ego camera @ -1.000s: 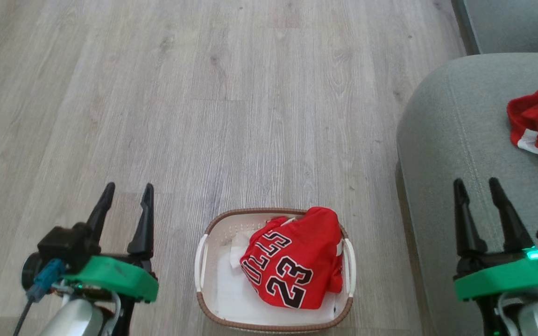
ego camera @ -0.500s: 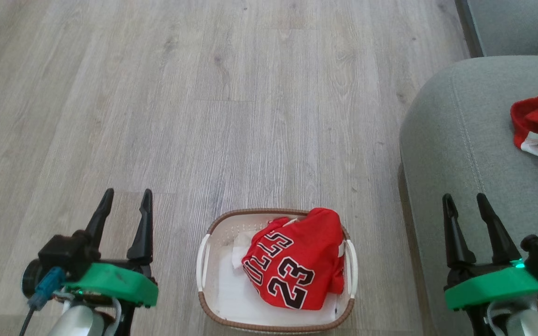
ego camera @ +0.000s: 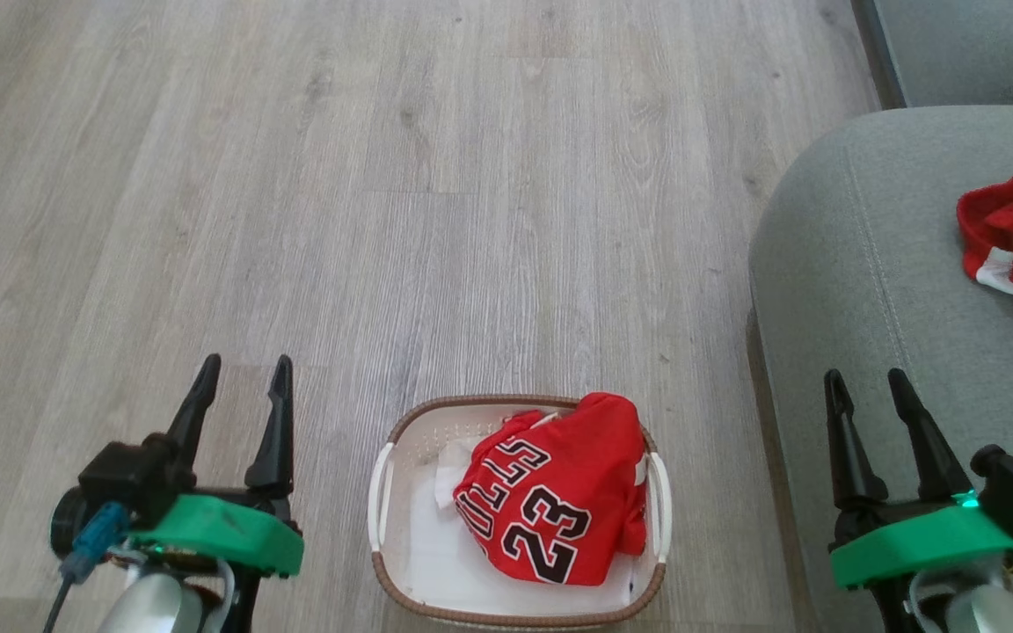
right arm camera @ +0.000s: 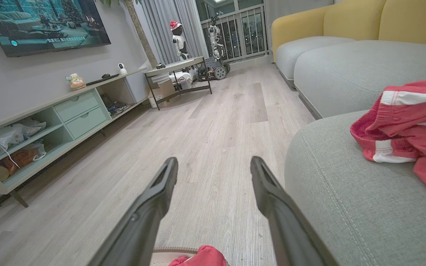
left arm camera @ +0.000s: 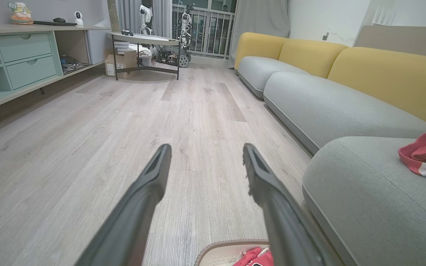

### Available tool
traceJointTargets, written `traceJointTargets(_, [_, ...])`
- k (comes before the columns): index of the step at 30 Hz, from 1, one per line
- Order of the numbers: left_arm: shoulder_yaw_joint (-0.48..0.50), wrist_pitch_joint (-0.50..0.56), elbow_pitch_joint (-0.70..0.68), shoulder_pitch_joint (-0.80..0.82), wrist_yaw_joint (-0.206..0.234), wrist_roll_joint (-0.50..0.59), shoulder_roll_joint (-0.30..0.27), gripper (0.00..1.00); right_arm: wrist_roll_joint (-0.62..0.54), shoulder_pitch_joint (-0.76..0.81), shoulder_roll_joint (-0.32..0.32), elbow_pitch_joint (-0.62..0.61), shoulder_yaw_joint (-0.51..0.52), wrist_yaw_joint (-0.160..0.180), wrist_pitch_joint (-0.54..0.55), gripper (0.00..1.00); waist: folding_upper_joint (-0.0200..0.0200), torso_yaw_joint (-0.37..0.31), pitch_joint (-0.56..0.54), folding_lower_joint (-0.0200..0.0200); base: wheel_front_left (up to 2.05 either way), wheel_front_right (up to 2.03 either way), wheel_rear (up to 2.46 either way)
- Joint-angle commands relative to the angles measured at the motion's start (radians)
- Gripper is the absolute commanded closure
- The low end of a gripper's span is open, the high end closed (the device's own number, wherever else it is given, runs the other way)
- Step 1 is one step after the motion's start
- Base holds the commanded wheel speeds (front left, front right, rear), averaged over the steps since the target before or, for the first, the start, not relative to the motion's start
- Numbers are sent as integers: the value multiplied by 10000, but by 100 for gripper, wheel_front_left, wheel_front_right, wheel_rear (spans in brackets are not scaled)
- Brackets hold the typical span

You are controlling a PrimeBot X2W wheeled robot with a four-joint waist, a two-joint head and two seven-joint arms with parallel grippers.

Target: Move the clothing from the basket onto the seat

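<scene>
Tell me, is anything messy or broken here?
Nothing looks broken or spilled. The only untidy bits are the clothes: the red jersey sits crumpled in the basket on top of some white fabric, and the red shorts lie bunched up on the seat, not folded.

Pale wood-plank floor point(ego camera: 383, 176); yellow sofa backs point(left arm camera: 383, 70); mint drawer unit point(left arm camera: 22, 55) along the wall; dark-framed table point(left arm camera: 144, 40); wall television point(right arm camera: 43, 22)

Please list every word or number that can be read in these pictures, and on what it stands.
"BULLS": on the red jersey in the basket, first letter partly folded.
"23": same jersey, beside the word.
Caption on the television: too small to read.
</scene>
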State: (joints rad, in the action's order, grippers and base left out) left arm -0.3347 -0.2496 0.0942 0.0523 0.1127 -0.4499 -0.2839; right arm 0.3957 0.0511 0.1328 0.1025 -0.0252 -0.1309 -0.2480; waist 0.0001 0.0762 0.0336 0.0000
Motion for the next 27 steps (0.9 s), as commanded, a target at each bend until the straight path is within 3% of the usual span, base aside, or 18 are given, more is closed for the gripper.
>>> traceJointTargets(1, [538,-122,-272,266,-42,139,-112,0,-60,-301,82,-325,-224,2,-119,0,-1,-2,-2,0,0,0,0])
traceJointTargets(14, [744,-122,-145,338,-285,345,73,0,-43,-524,45,-396,-307,2,-133,0,-1,-180,214,0,0,0,0])
traceJointTargets(27, [508,-122,155,1332,-756,500,403,0,-54,-1442,64,-778,-154,2,-136,0,-1,-687,1375,0,0,0,0])
